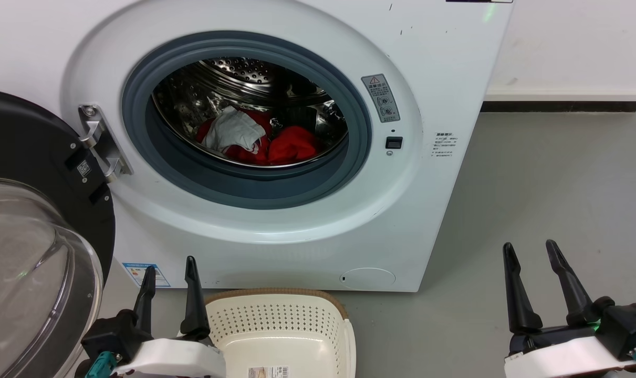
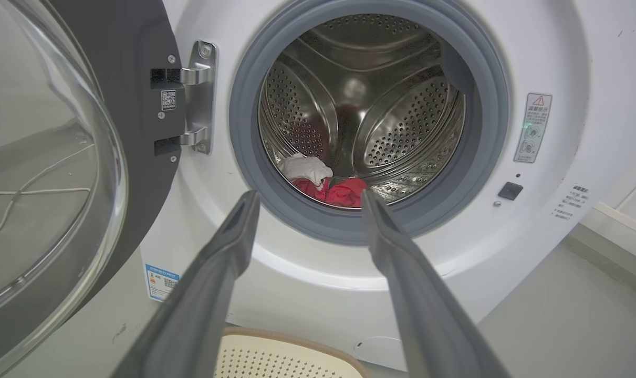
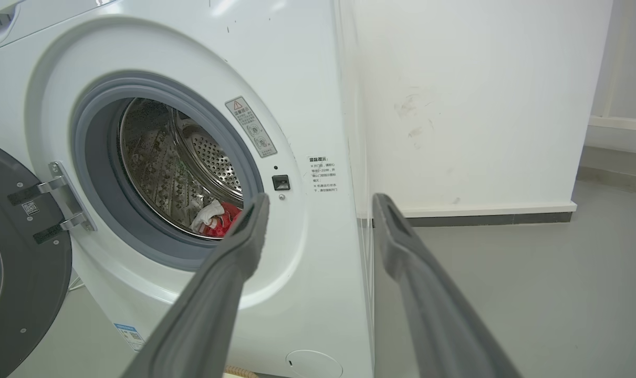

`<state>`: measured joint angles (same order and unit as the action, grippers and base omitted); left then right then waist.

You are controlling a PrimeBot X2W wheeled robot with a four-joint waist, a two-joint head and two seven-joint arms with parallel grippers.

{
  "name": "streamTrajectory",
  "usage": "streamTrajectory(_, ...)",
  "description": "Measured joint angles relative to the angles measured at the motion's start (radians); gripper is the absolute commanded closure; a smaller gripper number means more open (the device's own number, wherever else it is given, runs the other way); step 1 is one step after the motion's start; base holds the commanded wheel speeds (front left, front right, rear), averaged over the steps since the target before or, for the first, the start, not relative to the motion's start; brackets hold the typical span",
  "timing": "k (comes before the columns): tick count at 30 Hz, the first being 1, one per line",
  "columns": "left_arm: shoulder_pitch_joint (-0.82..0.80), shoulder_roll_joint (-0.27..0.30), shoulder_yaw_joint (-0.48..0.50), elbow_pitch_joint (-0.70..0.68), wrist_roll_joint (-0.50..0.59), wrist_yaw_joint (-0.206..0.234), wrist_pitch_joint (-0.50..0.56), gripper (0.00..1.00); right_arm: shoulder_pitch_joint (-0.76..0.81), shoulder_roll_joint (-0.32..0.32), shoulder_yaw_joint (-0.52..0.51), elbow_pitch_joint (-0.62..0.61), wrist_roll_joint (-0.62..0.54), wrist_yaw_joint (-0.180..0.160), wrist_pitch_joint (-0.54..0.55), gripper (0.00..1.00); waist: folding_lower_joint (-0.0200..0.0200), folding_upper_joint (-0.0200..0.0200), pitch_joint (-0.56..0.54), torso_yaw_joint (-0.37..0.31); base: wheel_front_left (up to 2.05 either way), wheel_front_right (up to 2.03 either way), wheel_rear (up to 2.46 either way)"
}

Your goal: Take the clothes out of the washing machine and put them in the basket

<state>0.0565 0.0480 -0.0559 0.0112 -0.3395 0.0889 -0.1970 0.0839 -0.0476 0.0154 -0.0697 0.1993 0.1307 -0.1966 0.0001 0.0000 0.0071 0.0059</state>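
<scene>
washing machine (image 1: 444, 79) stood w/ its door (image 1: 29, 152) swung open on the robot's left, hinge side. clothes (image 1: 291, 147) lay at the bottom of the drum (image 1: 244, 71): a red heap w/ a white cloth (image 1: 233, 131) on top, toward the left. basket (image 1: 281, 320) sat on the floor (image 1: 549, 184) just in front of the machine, below the porthole, a label (image 1: 268, 371) showing on its bottom.

left gripper (image 1: 170, 265) was low at the lower left of the head view, fingers spread apart & holding nothing. it was just beside the basket's left rim, outside the machine. in the left wrist view the clothes showed between its two fingertips but farther in, past the grey gasket (image 2: 244, 131); no contact.

right gripper (image 1: 529, 245) was off to the right over bare floor, fingers also parted & empty, well apart from machine, basket & clothes. in the right wrist view the clothes sat just left of that view's left-hand fingertip, deep in the drum.
</scene>
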Motion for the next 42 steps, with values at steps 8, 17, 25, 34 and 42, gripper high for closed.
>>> streamTrajectory(8, 0.007, 0.000, -0.004, 0.002, 0.058, 0.008, -0.018, 0.00, 0.010, 0.000, 0.002, -0.005, -0.067, 0.000, -0.016, 0.00, 0.0000, 0.0000, -0.001, 0.001, 0.00, 0.00, 0.00)
streamTrajectory(17, 0.019, 0.001, -0.012, 0.007, 0.129, 0.017, -0.036, 0.00, 0.021, 0.000, 0.011, -0.009, -0.143, 0.000, -0.036, 0.00, -0.0001, 0.0000, 0.000, 0.000, 0.00, 0.00, 0.00)
streamTrajectory(25, 0.026, 0.001, -0.018, 0.012, 0.180, 0.025, -0.051, 0.00, 0.027, 0.000, 0.017, -0.010, -0.200, 0.000, -0.051, 0.00, -0.0001, 0.0000, -0.003, -0.001, 0.00, 0.00, 0.00)
streamTrajectory(34, 0.038, 0.001, -0.026, 0.016, 0.230, 0.030, -0.063, 0.00, 0.039, 0.000, 0.022, -0.016, -0.258, 0.000, -0.067, 0.00, -0.0001, 0.0000, -0.008, 0.002, 0.00, 0.00, 0.00)
streamTrajectory(42, 0.040, 0.001, -0.021, 0.024, 0.221, 0.030, -0.064, 0.00, 0.040, -0.001, 0.022, -0.008, -0.250, 0.000, -0.067, 0.00, -0.0001, 0.0000, -0.011, -0.001, 0.00, 0.00, 0.00)
